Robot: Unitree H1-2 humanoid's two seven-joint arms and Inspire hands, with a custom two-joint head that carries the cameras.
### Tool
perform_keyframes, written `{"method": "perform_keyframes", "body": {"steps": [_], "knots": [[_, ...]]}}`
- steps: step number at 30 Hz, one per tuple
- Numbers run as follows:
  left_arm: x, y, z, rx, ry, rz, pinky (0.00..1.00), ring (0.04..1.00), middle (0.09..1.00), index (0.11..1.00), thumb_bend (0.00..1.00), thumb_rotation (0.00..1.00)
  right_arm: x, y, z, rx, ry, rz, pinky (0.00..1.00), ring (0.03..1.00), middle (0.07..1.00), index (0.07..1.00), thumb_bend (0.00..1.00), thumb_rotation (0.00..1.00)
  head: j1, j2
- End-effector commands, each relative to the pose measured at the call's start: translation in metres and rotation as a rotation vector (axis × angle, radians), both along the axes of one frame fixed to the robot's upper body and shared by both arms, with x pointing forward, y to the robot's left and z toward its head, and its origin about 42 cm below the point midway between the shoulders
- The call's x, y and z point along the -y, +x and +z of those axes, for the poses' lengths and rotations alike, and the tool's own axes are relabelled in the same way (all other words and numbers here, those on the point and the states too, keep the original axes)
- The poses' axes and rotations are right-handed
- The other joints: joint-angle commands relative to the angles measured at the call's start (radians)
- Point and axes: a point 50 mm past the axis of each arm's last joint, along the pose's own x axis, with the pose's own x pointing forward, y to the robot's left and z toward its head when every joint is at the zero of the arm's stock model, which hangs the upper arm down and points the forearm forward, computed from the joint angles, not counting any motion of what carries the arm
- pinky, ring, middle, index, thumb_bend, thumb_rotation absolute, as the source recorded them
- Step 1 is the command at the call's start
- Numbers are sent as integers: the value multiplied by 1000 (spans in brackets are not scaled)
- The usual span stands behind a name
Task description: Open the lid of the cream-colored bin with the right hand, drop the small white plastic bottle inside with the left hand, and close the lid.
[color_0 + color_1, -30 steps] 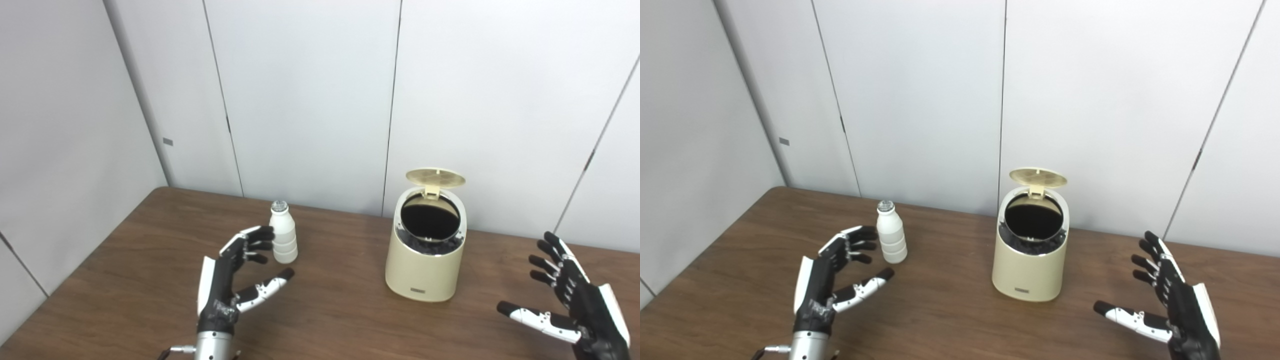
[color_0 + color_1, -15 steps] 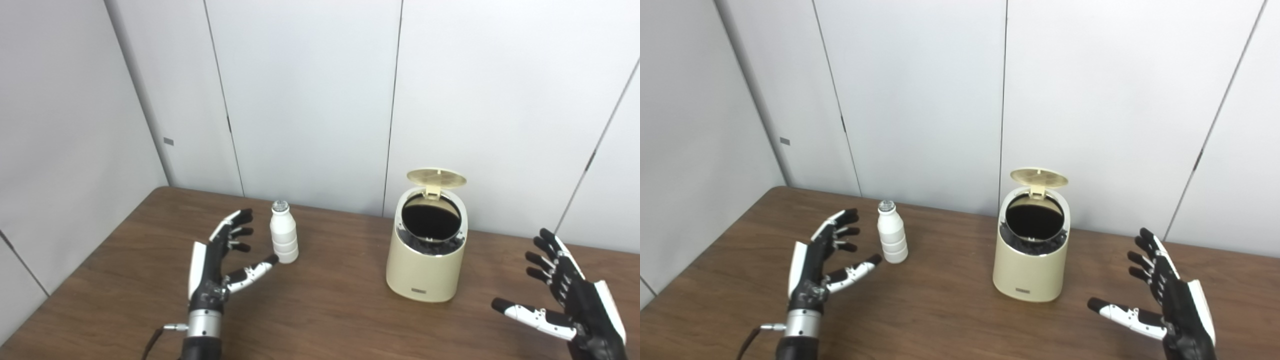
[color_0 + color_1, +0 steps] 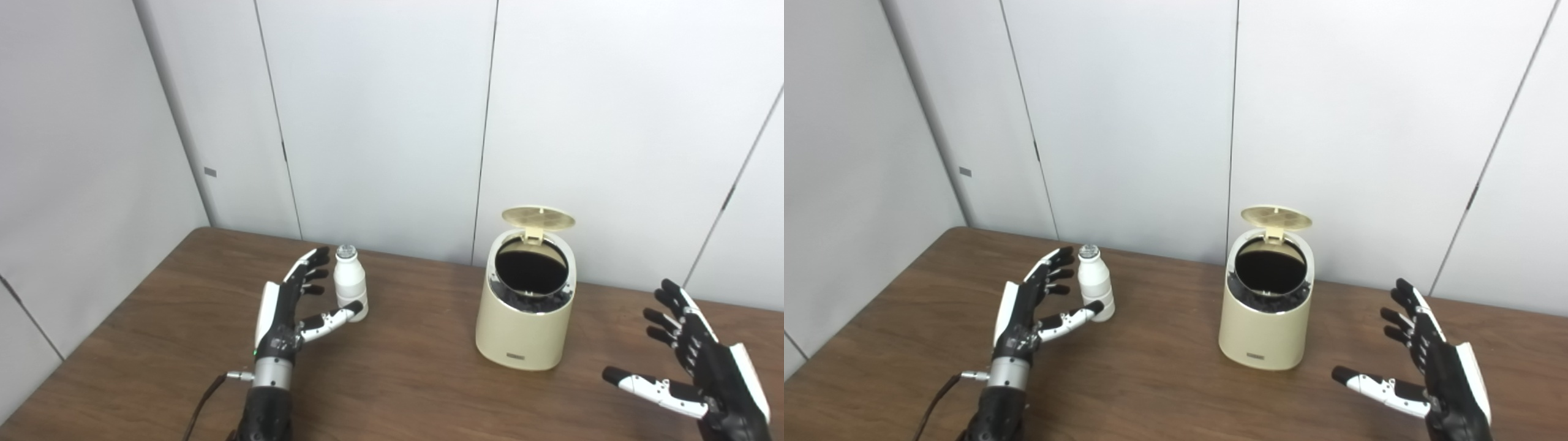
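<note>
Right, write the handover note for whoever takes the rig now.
Left hand: open, fingers just left of the small white bottle, not yet closed on it.
Right hand: open, holding nothing, to the right of the bin.
Cream bin: on the table, lid up.
Bottle: upright, left of the bin.
Done: lid opened.
Left: grasp bottle, drop it in, close lid.

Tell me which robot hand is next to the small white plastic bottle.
The left hand, open just left of the small white plastic bottle; the right hand hovers open past the cream-colored bin.
</note>
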Motion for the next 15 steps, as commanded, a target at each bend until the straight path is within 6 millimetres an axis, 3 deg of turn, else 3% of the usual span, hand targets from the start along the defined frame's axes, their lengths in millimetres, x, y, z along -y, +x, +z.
{"method": "perform_keyframes", "body": {"steps": [1,15], "knots": [[-5,12,19,68,34,13,668,759,809,837,785,120,-3,1,19,72,1,18,807,853,930,940,697,0,1,1],[-5,24,2,30,19,15,649,754,806,840,765,146,-6,-3,23,70,-3,20,801,841,924,941,686,0,-8,10]]}}
